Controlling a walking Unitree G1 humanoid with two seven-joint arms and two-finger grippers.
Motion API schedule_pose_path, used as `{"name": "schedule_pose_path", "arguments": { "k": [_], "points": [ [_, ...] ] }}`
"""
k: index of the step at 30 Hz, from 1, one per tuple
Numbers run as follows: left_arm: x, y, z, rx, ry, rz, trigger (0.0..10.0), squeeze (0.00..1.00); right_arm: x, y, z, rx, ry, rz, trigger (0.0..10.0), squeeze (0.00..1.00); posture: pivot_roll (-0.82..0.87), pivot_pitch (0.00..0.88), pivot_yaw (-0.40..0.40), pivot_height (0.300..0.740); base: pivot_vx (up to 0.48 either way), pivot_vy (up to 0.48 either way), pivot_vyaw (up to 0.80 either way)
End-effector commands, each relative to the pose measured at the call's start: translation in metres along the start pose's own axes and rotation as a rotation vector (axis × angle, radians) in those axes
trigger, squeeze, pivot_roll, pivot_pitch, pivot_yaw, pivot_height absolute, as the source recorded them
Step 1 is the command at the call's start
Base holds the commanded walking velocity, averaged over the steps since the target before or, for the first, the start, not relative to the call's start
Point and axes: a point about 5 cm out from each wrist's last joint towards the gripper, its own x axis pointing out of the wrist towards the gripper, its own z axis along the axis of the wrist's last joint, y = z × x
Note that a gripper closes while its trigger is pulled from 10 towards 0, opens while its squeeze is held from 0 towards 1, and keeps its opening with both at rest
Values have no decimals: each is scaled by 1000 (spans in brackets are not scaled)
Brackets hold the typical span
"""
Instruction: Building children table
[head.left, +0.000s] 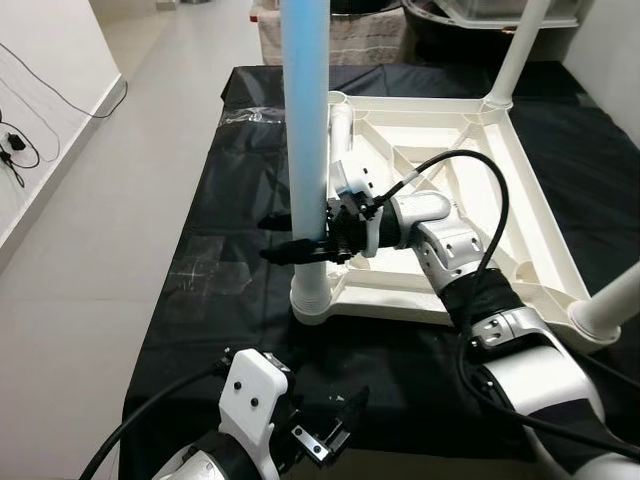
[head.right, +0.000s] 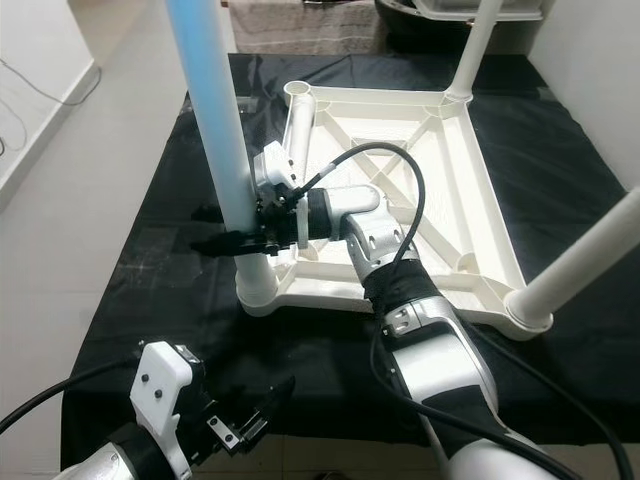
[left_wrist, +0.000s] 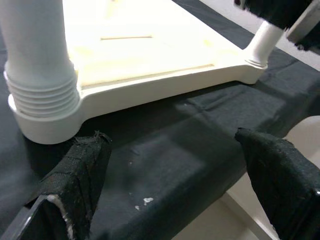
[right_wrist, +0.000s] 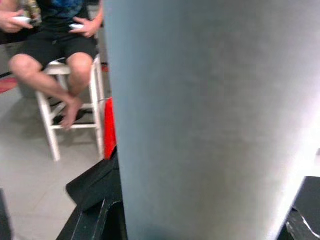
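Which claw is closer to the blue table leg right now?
Right. The right claw is clamped around the blue leg just above its socket. The left claw hangs open below, off the table's near edge.

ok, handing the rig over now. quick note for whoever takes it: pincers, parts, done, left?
Right pincer: shut on the light blue leg, just above its threaded base, leg upright in the near-left corner socket of the upturned white tabletop.
Left pincer: open, low at the near edge of the black-covered table, holding nothing.
Done: two white legs, one far and one near-right, stand in their sockets.
Left: seat the blue leg fully; a loose leg lies by the far-left socket, not yet fitted.
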Motion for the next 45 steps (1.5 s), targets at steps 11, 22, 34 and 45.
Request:
{"name": "schedule_pose_path", "arguments": {
  "k": [11,22,34,45],
  "points": [
    [2,4,-7,-1,30,8,10000,0,-26,16,-49,151,92,-273,10000,0,146,226,-17,740,0,0,0],
    [7,14,-6,22,13,26,10000,0,-42,14,-61,264,108,-886,10000,0,125,208,-8,740,0,0,0],
    [19,34,-3,67,-23,71,10000,0,-50,43,-57,289,158,-1778,10000,0,118,158,0,740,0,0,0],
    [20,34,-6,75,-25,62,10000,0,-22,60,-51,383,287,-2227,10000,0,127,133,-1,740,0,0,0]
  ]
}}
